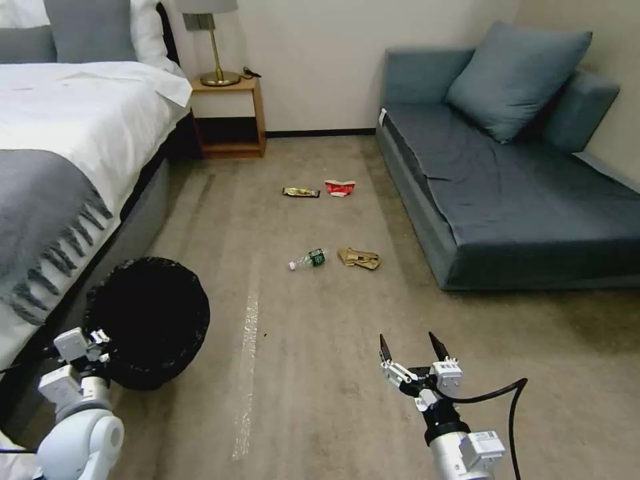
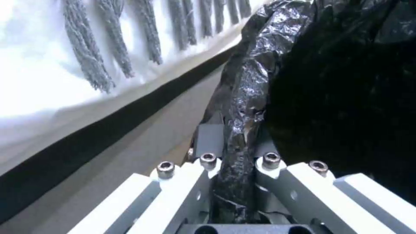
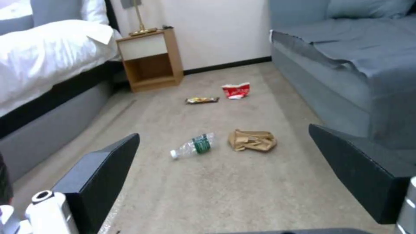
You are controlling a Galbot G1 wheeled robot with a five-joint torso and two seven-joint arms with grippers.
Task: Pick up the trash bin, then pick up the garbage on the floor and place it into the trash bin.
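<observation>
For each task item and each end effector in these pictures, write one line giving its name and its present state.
Trash bin: lined with a black bag, rim pinched.
Left end effector: shut on the bin's rim.
Right end effector: open, empty, above the carpet.
Bottle: lying on its side.
Tan paper: crumpled, on the floor.
Snack wrapper: flat on the floor.
Red-and-white carton: crushed, on the floor.

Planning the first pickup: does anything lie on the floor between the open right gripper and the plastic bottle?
Nothing visible does. The right gripper hangs open above bare carpet, and the plastic bottle lies ahead of it with the crumpled tan paper beside it, not in the way. The left gripper grips the trash bin rim.
</observation>
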